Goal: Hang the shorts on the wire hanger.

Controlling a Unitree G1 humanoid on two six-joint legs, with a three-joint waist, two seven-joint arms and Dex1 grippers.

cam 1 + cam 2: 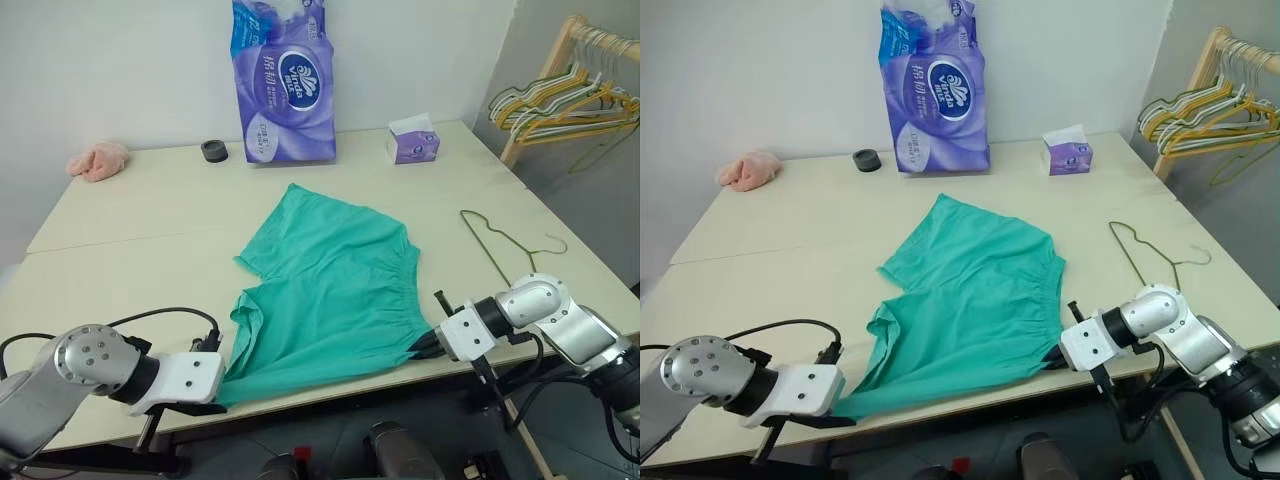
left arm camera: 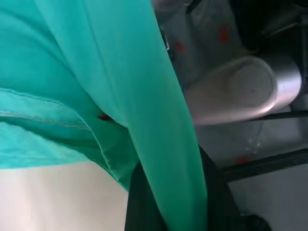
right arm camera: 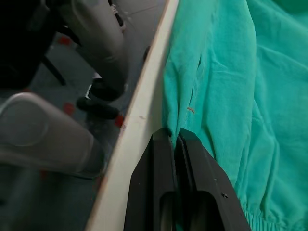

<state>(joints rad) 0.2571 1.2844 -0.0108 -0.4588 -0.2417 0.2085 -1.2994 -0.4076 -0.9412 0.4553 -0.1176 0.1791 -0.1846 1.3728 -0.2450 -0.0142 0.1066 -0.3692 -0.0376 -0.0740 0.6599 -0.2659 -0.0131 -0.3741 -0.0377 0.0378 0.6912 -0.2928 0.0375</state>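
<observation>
So both two-finger black grippers, left (image 1: 222, 392) and right (image 1: 422, 345), are pinched shut on the near corners of the teal-green soft fabric shorts (image 1: 330, 290) lying on the beige table (image 1: 130, 220), probably to spread them; thin olive-gold wire hanger (image 1: 495, 245) waits just beside.

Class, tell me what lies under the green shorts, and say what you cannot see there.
The shorts lie spread flat on the pale table, their near edge at its front edge. Whatever might lie beneath the cloth is covered. The wire hanger lies apart, not under them.
</observation>
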